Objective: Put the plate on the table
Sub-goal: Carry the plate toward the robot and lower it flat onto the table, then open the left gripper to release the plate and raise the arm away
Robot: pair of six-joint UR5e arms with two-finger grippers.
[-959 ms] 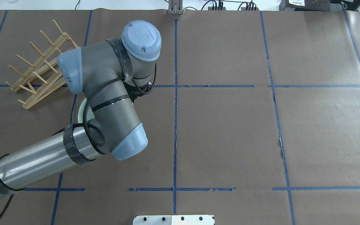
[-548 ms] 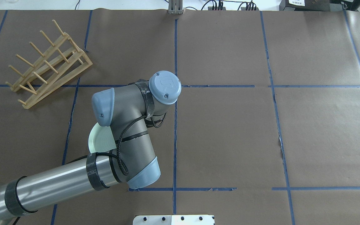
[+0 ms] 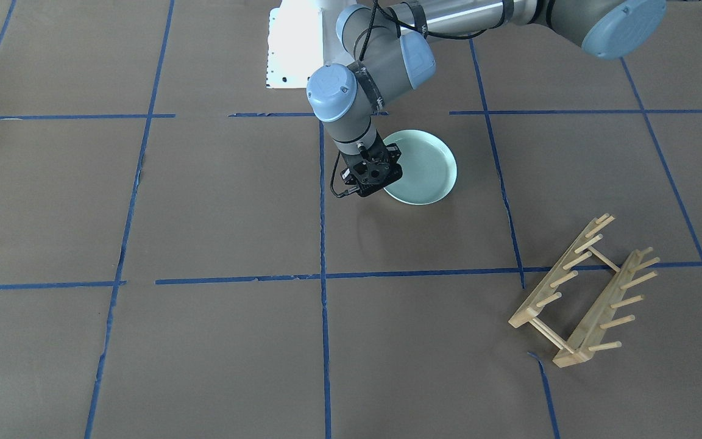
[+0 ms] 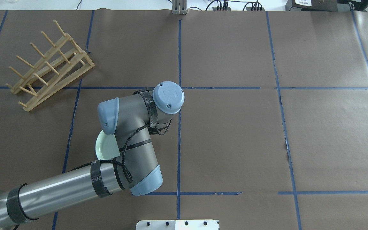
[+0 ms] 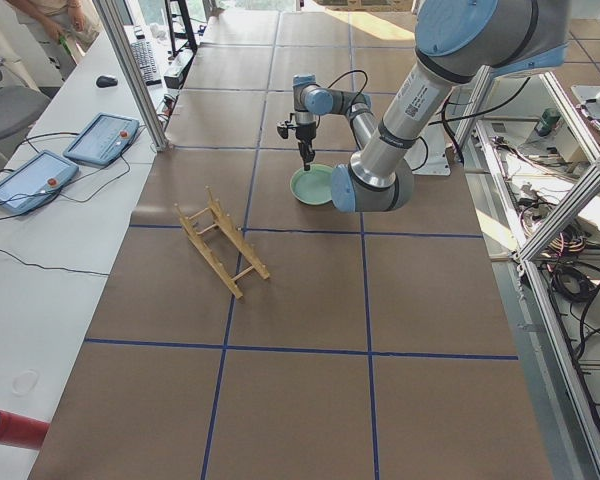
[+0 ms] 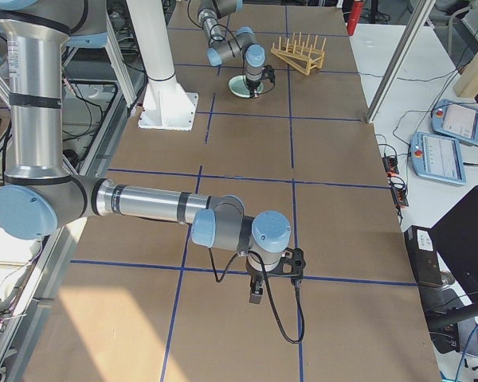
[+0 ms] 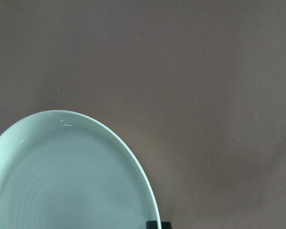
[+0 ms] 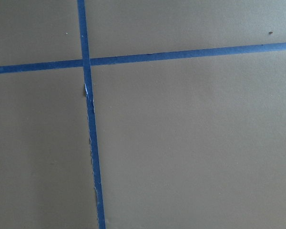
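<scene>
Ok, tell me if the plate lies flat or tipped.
Tipped: the plate shows its whole inside from the front. Whether it touches the table, cannot tell.

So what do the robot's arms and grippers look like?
Both the left arm and right arm are silver tubes with grey joints and pale blue round caps, one embossed UR. Black bands ring the tubes, and a black cable loops at each wrist. The left gripper and right gripper are black.
</scene>
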